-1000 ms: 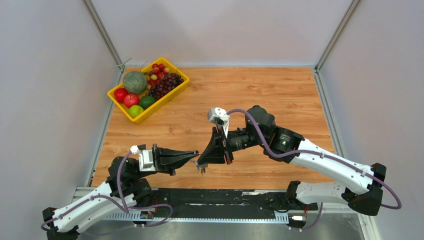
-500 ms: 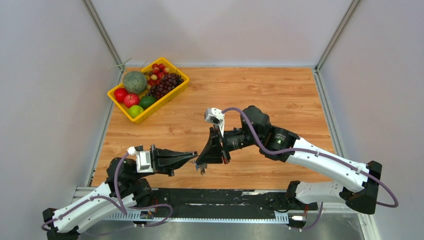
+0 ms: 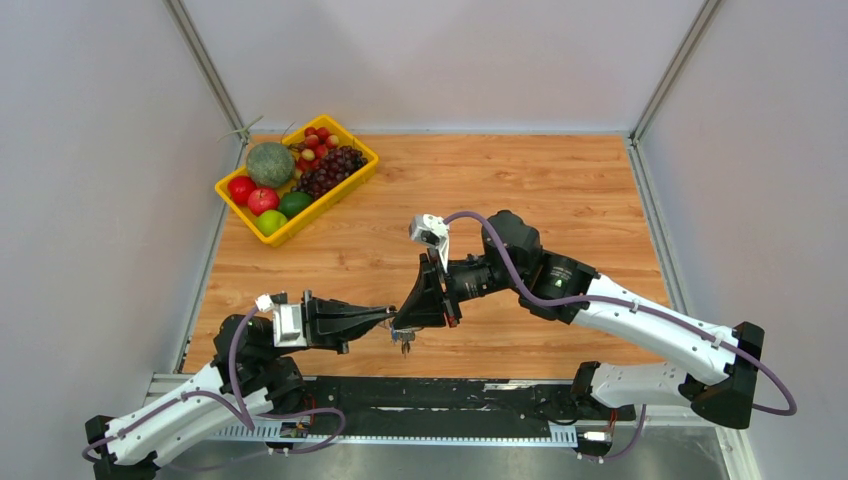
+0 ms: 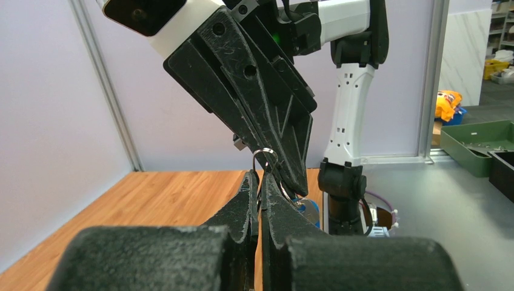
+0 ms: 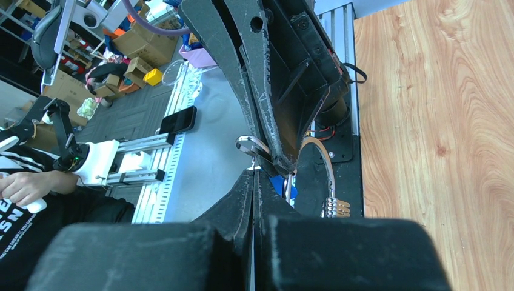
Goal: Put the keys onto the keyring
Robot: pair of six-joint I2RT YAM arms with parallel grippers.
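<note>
**A:** Top view: the right gripper (image 3: 403, 327) has barely moved over the last second. The gripper tips meet. The keys (image 3: 405, 343) hang just under them, above the table's (image 3: 560, 180) near edge.
**B:** Meaning?
**A:** Probably a handoff or threading. Barely any change since half a second back.
**B:** Left wrist?
**A:** Left fingers (image 4: 242, 203) are pinched on the keyring (image 4: 265, 159), which pokes out of the tips. A blue-headed key (image 4: 296, 199) dangles by the right gripper.
**B:** Right wrist?
**A:** Its fingers (image 5: 241, 195) are pressed together, with the keyring (image 5: 251, 144) at their tips. Can't tell if the keys are threaded.
</note>
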